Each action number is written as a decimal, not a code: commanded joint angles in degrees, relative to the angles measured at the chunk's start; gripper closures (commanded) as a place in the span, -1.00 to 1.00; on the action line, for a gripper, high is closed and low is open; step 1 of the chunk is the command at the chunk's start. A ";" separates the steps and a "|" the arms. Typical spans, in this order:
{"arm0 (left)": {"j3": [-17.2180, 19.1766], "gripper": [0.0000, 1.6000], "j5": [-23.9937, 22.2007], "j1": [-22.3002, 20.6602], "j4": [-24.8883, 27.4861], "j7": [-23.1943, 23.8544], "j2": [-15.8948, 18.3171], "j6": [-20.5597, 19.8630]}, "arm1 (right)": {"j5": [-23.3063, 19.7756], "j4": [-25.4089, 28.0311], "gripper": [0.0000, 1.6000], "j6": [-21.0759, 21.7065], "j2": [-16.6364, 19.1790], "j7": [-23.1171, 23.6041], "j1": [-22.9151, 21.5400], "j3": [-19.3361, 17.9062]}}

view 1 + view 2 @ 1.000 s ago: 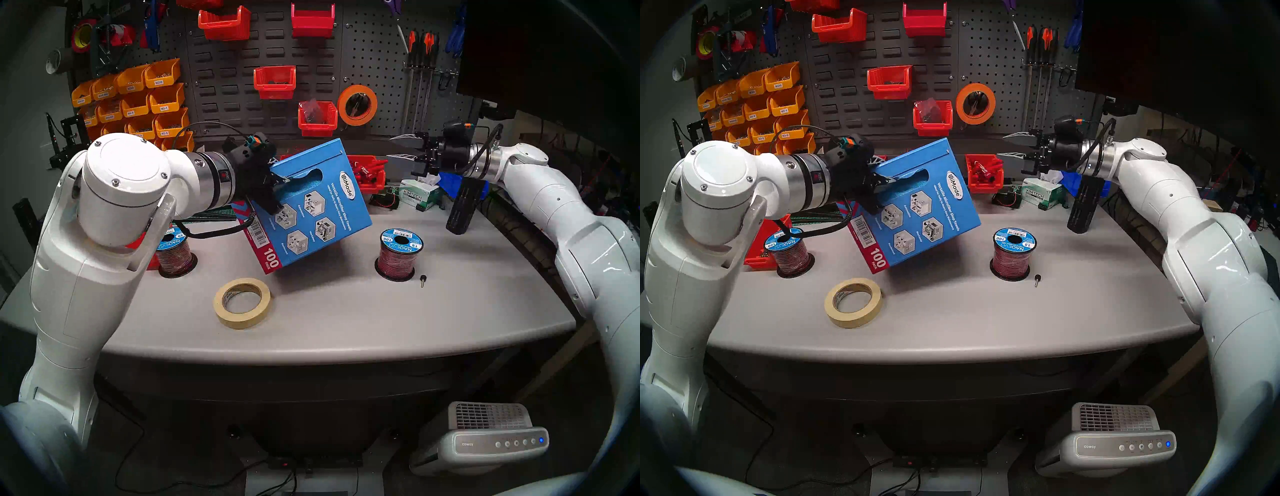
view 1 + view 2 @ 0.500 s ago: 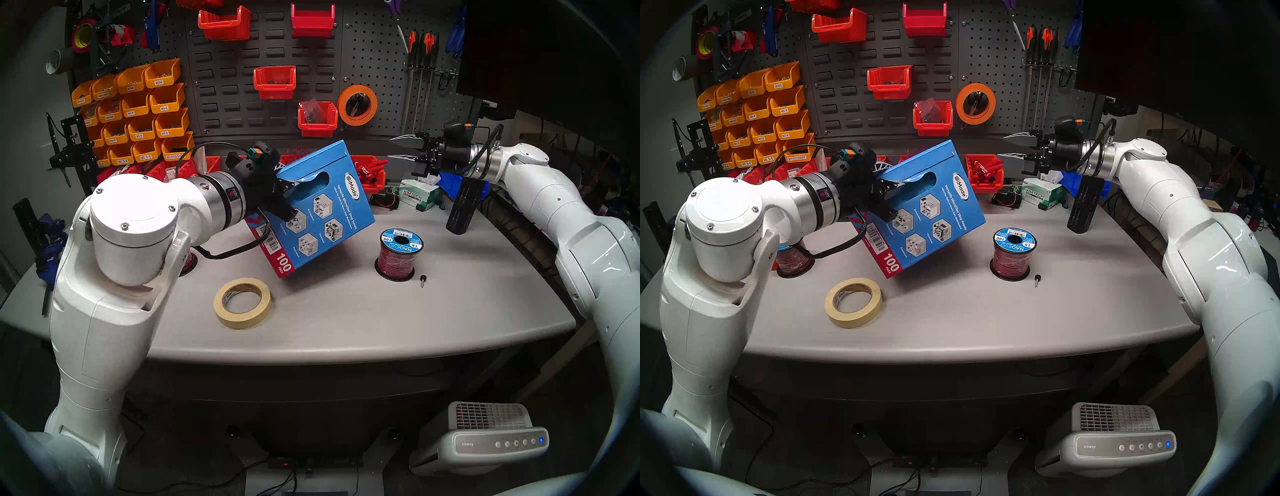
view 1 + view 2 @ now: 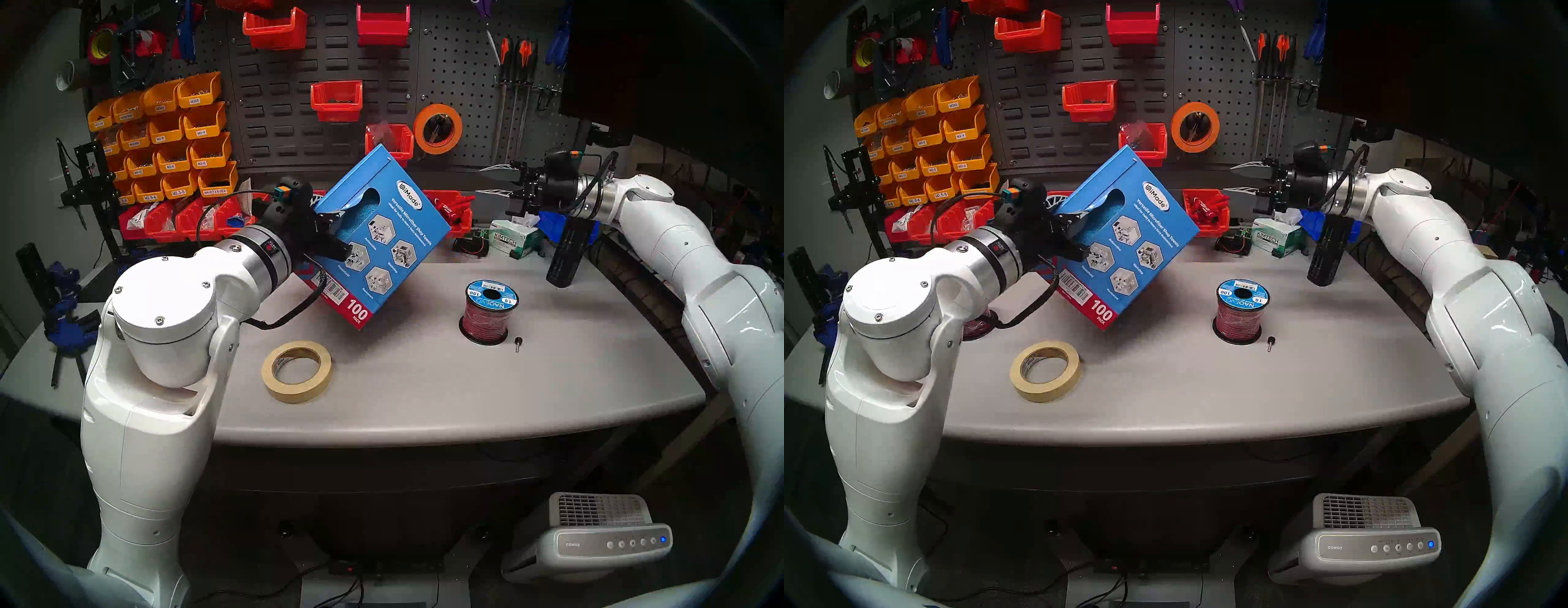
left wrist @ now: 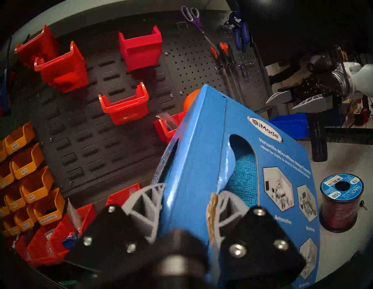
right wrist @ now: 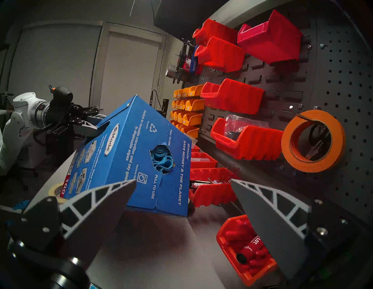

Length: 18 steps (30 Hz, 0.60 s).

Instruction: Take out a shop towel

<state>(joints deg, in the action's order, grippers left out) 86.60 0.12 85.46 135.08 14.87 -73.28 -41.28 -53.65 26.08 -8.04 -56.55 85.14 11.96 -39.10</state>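
My left gripper point(image 3: 329, 217) is shut on the wall of the blue "100 pack" carton point(image 3: 384, 254), one finger inside its oval side cutout and the other on the adjoining face. It holds the carton tilted above the table, one corner pointing down. The shop towel point(image 4: 244, 177), bright blue textured cloth, shows inside that cutout. It also bunches in the round "pull to use" hole point(image 5: 161, 159) on the face turned toward my right gripper point(image 3: 481, 181). That gripper hangs open and empty at the back right, well apart from the carton.
On the grey table point(image 3: 424, 390) lie a masking tape roll point(image 3: 297, 370), a red wire spool point(image 3: 488, 312) and a small black knob point(image 3: 517, 343). A Kimtech tissue carton point(image 3: 511, 242), a black block point(image 3: 566, 259) and red bins point(image 3: 454, 208) stand at the back below the pegboard.
My left arm has turned the carton more onto its corner; its top corner now reaches the red wall bin. The right arm has not moved.
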 commanded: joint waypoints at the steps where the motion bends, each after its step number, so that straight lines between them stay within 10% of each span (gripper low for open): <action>1: 0.96 1.00 -2.99 4.64 1.44 -5.05 -6.29 4.87 | -0.45 0.61 -1.00 0.25 -0.45 -0.14 -2.78 -0.30; 18: -3.78 1.00 -7.16 18.62 0.01 -13.03 -13.48 12.61 | -0.29 -0.14 -1.00 0.55 -1.59 -0.14 -2.73 0.46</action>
<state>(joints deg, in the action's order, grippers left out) 85.57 -5.14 97.98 135.49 2.68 -83.85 -31.01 -53.53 25.83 -7.71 -57.73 85.14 11.79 -38.28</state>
